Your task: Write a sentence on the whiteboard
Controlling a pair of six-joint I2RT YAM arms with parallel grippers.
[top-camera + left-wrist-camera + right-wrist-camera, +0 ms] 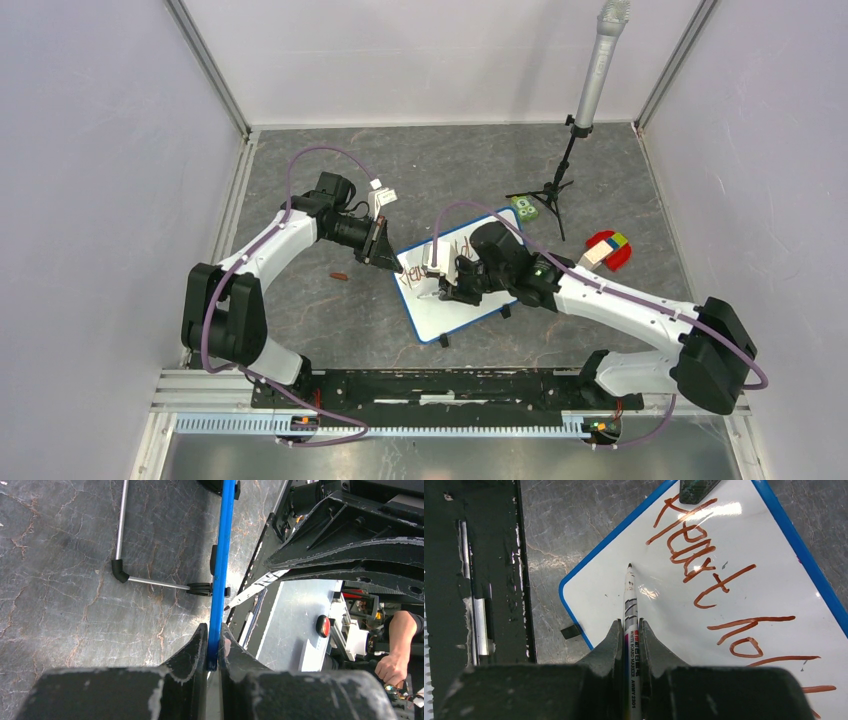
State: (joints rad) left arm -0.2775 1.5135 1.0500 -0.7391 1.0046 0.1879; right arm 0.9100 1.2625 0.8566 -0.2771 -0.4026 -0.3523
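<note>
The whiteboard (455,312), glossy white with a blue frame, lies tilted mid-table. My left gripper (385,252) is shut on its far-left edge; in the left wrist view the blue frame (220,570) runs edge-on between the closed fingers of the gripper (214,647). My right gripper (629,626) is shut on a whiteboard marker (630,605) over the board (769,565). The marker's tip sits at the blank surface on the near side of the writing; contact cannot be told. The sentence (689,547) reads "Heart" in reddish-brown, with "hol" (749,635) following on the same line. More strokes run off the frame.
A tripod stand (555,190) with a grey pole (600,70) stands behind the board, a small green item (527,208) at its foot. A red object with a coloured cube (610,250) lies to the right. A small brown piece (340,276) lies to the left. The black base rail (440,385) runs along the near edge.
</note>
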